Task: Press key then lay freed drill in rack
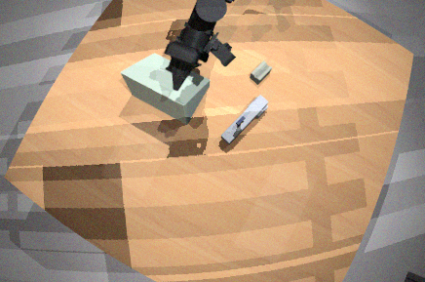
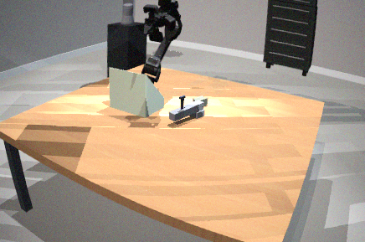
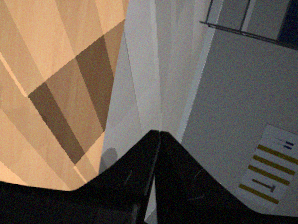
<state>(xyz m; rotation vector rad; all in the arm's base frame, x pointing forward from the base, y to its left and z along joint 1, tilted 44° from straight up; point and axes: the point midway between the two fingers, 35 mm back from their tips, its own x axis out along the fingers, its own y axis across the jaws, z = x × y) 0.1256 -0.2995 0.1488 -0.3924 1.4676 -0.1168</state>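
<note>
Top view. You see the wooden bench [image 1: 273,196] with the dark arm [image 1: 211,8] reaching in from the upper edge. Its end effector [image 1: 178,83] points down over the top face of a pale green block [image 1: 156,90], its fingers pressed together with nothing between them. To the right lies a small grey block [image 1: 261,71], apart from the rest. Below it, a long light grey rack [image 1: 246,119] lies diagonally, carrying a small dark part [image 1: 240,120] near its middle; whether this is the drill or the key you cannot tell.

Exterior view. The end effector [image 2: 151,75] meets the upper rear edge of the pale green block [image 2: 133,93], which hides its tips from you. The rack [image 2: 189,110] sits just right of the block, with a dark upright peg [image 2: 182,100] on it. Behind the bench [image 2: 201,168] stand a dark pedestal [image 2: 125,47] and, well apart, a black tool cabinet [image 2: 291,23].

Wrist view. The closed fingers form a single dark wedge over a pale surface [image 3: 233,96]; bench wood [image 3: 53,63] shows at left.
</note>
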